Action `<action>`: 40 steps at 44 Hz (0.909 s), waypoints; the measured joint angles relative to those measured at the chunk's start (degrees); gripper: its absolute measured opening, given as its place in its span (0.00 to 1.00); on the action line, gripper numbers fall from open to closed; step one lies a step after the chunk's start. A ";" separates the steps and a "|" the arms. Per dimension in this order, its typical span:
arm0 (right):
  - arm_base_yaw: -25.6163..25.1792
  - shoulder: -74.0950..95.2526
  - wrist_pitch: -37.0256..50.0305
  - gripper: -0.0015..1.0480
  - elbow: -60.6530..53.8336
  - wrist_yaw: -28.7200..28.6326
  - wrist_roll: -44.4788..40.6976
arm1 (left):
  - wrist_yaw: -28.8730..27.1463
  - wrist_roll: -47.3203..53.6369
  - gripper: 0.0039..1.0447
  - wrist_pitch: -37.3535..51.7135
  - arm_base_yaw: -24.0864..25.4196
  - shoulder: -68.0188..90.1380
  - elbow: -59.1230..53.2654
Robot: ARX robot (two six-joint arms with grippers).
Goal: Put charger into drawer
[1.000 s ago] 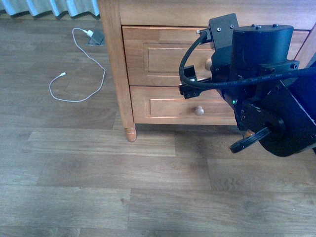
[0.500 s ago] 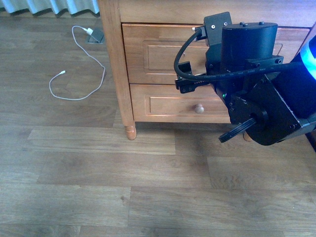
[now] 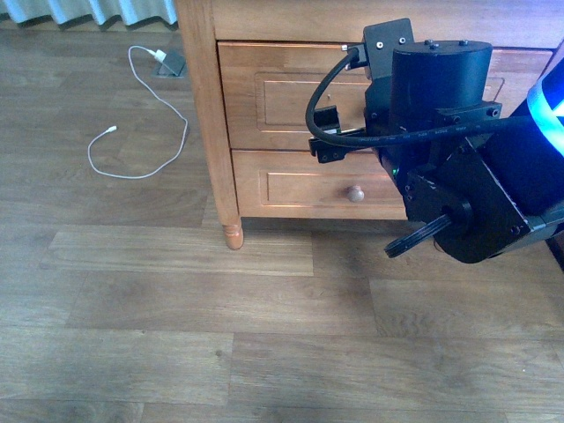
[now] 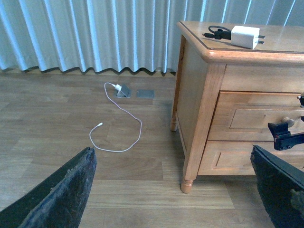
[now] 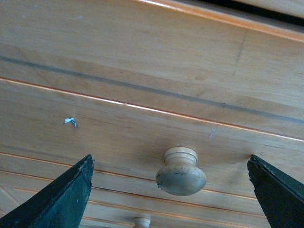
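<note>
Barely begun: the right tool (image 5: 169, 161) spreads wide, the cream knob (image 5: 180, 172) of the drawer (image 3: 273, 97) just ahead, centred in its gap, ungripped. The drawer is shut (no gap visible). The charger (image 4: 245, 36) sits on the nightstand tabletop (image 4: 285, 43), well above that tool. The left tool (image 4: 171, 156) hangs wide, empty.

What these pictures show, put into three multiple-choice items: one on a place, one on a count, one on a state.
1. Where is the charger? A on the floor; B on top of the nightstand; C inside a drawer.
2. How many drawers has the nightstand? A one; B two; C four.
3. The right gripper is: A open; B shut on a knob; C shut on a cable.
Answers: B, it lies on the wooden top; B, a tall drawer above a shallow drawer; A, its fingers stand well apart either side of the knob.
</note>
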 joint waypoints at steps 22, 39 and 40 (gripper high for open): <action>-0.07 0.00 -1.73 0.23 0.57 -0.09 -0.90 | 0.00 0.00 0.94 0.00 0.00 0.00 0.00; -0.46 -3.21 -8.83 0.22 -0.81 -2.67 0.74 | 0.00 0.00 0.94 0.00 0.00 0.00 0.00; -0.61 -4.31 -10.01 0.21 -1.99 -3.61 1.22 | -0.02 0.00 0.94 0.00 0.00 0.00 0.02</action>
